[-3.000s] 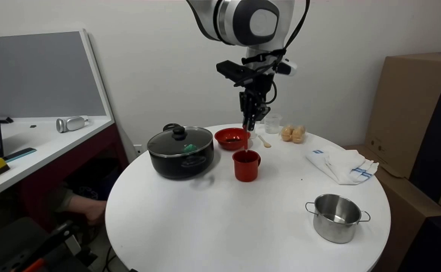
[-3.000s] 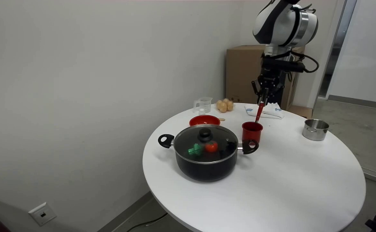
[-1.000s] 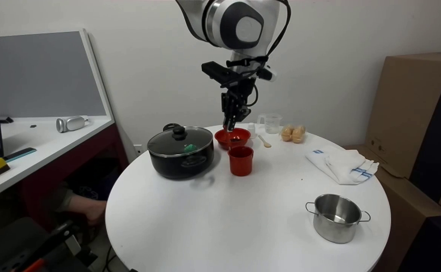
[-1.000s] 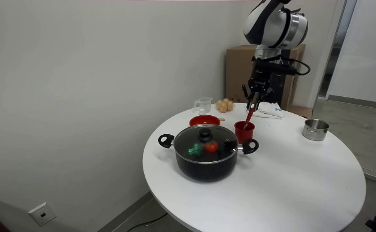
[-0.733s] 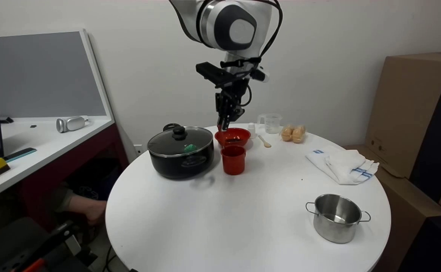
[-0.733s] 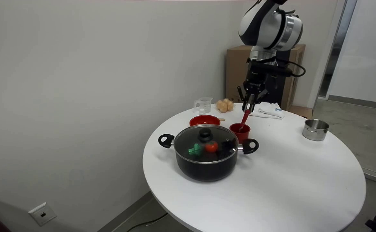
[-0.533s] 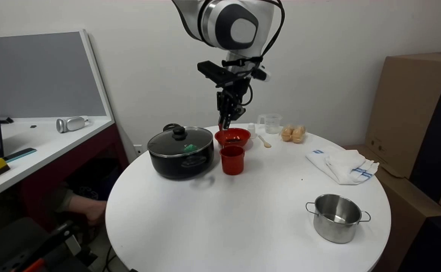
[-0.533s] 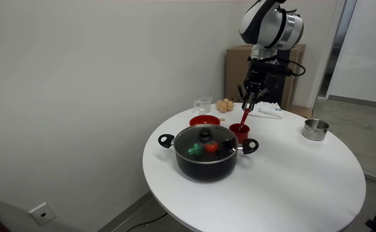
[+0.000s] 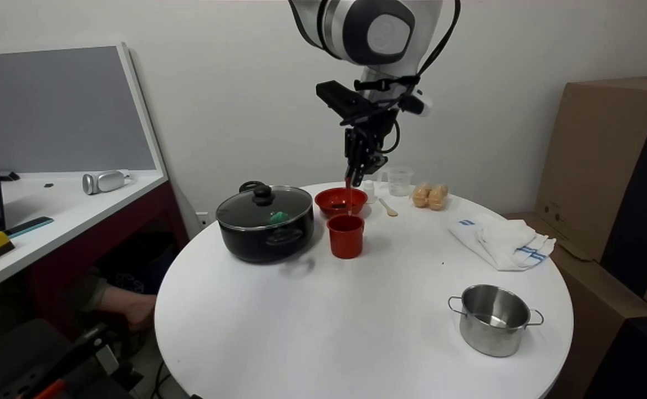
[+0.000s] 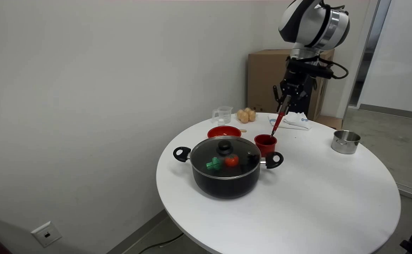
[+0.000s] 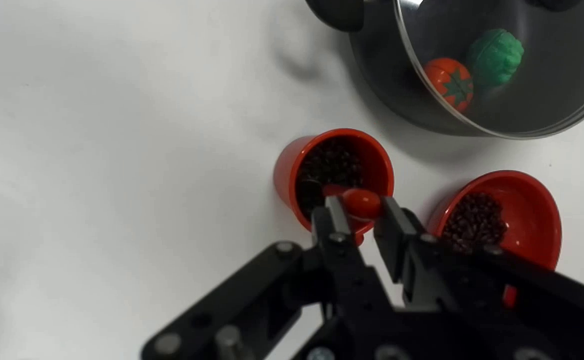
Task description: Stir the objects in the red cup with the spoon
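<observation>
The red cup (image 9: 346, 242) stands upright on the white table, with small dark beans inside it in the wrist view. A red-handled spoon (image 10: 278, 123) reaches down into it, leaning in an exterior view. Its dark head (image 11: 310, 192) lies among the beans against the cup's inner wall, partly hard to make out. My gripper (image 11: 363, 204) is above the cup, shut on the top of the spoon's handle, which sits between both fingers. The cup's handle is mostly hidden beneath the gripper in the wrist view.
A lidded black pot (image 10: 227, 183) stands close beside the cup. Behind it lie a shallow red bowl (image 9: 341, 203) with beans and a small wooden spoon (image 9: 388, 208). Further off are a measuring cup (image 9: 398, 181), eggs (image 9: 429, 197), a towel (image 9: 503, 244) and a steel pot (image 9: 492, 327).
Over the last half second my gripper and the spoon's top have swung right in both exterior views and slightly up. The cup has slid a little right, after sliding left earlier.
</observation>
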Motion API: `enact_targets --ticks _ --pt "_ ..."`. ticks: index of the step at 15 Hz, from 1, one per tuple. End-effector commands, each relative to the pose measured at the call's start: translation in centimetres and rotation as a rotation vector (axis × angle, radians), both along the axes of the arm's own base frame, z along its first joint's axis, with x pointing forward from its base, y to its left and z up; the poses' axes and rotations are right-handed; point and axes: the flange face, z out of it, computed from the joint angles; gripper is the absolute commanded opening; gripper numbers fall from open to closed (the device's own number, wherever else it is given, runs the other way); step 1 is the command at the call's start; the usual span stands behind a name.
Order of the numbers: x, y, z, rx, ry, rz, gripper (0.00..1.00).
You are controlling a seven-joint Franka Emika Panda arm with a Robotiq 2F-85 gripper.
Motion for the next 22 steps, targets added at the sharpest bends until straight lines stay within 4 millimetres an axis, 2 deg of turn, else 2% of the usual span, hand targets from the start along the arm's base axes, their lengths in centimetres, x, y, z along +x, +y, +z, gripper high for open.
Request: enact_targets --ticks 1,5,10,16,19,22 --pt "-0.8 -0.8 0.4 0.029 -0.005 -0.01 0.08" --pt "-2.3 -0.7 -0.6 0.037 0.021 -0.002 0.08" --pt "-5.4 -1.1 -2.2 0.044 0.082 -0.006 0.08" --pt "-8.6 -2.2 -2.2 0.055 0.118 -0.007 0.08" --pt "-9.3 -2.7 -1.5 0.058 0.113 -0.006 0.08" --pt "-8.0 -2.4 -0.1 0.055 0.077 0.014 0.08"
